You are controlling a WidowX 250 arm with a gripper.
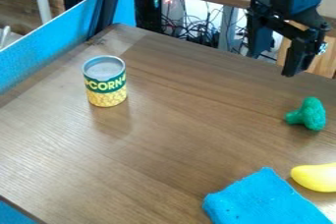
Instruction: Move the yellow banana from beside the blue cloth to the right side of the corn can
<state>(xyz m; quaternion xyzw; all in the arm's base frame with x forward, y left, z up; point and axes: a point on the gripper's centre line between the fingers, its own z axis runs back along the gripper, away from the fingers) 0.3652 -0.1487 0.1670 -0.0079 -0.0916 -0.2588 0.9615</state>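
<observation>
The gripper (272,63) hangs at far right, its fingers spread, raised so it clears the green broccoli (310,115), while the corn can (105,81) stands steadily upon its base at left.

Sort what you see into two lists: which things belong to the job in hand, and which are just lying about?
Likely in the job, judged by nearness:
- gripper, open, holding nothing
- green toy broccoli, nearest to it

Lying about:
- corn can, upright
- blue cloth
- yellow toy fruit, beside the cloth
- cables beyond the table
</observation>
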